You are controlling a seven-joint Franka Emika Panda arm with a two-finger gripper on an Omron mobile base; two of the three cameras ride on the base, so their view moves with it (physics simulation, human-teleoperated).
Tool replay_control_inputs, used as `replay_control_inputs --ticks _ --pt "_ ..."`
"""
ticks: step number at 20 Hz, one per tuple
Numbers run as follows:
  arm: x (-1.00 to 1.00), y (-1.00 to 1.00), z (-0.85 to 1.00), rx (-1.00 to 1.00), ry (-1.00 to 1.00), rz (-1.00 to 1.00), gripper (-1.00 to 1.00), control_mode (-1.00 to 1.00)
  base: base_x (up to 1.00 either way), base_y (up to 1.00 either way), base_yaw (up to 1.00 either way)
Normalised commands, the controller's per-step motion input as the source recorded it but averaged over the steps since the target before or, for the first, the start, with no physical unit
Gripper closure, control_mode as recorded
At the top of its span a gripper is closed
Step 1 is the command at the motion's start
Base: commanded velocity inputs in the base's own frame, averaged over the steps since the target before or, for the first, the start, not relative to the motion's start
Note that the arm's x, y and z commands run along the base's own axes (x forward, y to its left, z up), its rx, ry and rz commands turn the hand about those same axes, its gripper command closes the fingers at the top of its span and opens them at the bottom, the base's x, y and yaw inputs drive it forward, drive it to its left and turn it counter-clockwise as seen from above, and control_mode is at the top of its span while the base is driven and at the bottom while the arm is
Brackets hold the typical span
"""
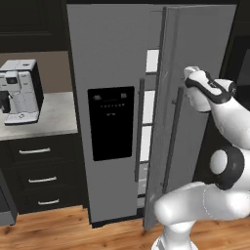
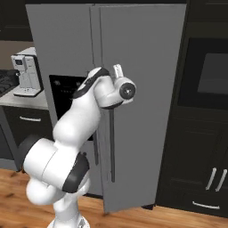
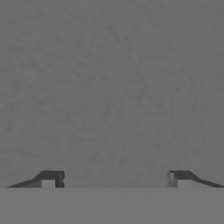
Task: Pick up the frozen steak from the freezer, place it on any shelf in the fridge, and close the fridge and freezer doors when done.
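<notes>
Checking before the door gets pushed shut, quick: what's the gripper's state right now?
Gripper: open, jaws spread wide, nothing between them, facing the plain grey fridge door.

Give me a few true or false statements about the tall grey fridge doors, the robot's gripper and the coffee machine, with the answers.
1. The plain grey fridge door stands slightly ajar. True.
2. The grey freezer door with the black dispenser panel hangs wide open. False: it looks shut.
3. The two-finger gripper has its fingers apart with nothing between them. True.
4. The white coffee machine sits on the wooden floor. False: it stands on the grey counter.
5. The gripper faces a plain grey surface close up. True.
</notes>
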Motion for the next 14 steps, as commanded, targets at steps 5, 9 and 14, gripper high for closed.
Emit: replay_control_inputs --ticks 5,9,14 --pt "0.96 0.47 0.0 -0.01 -0.04 -0.1 -1.0 -1.0 0.0 0.0 0.0" --pt "0.84 0.19 0.0 -0.01 0.0 -0.05 -1.0 -1.0 0.0 0.0 0.0" --pt "0.05 0.0 0.01 0.0 0.01 0.0 -1.0 -1.0 0.0 0.0 0.0"
